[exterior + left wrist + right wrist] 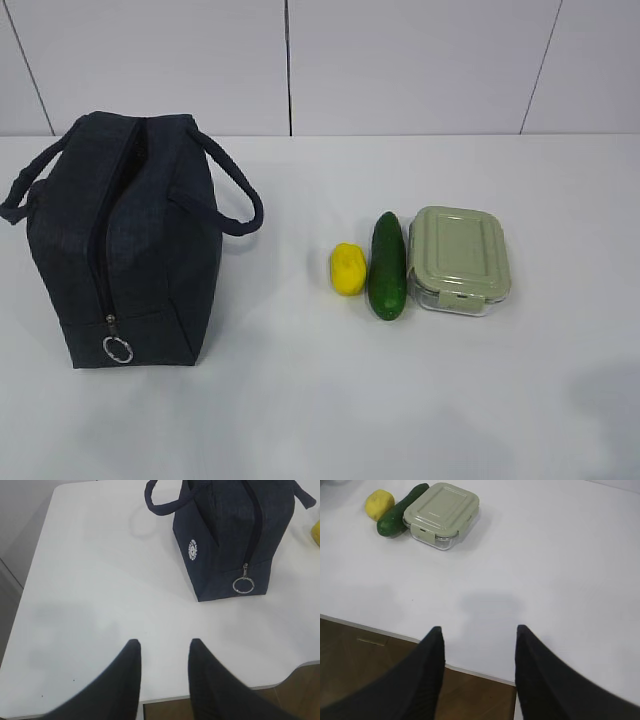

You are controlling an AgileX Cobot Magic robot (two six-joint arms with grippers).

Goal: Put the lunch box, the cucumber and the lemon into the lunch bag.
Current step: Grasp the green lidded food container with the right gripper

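Both end effectors (162, 652) (479, 640) apart-fingered, empty.

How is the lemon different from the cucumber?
The lemon is bright yellow, while the cucumber is dark green. The lemon is short and rounded; the cucumber is long, reaching well past the lemon at both ends. The lemon is the outer one of the row, while the cucumber lies in the middle, between the lemon and the lunch box. Both rest side by side on the white table, outside the lunch bag.
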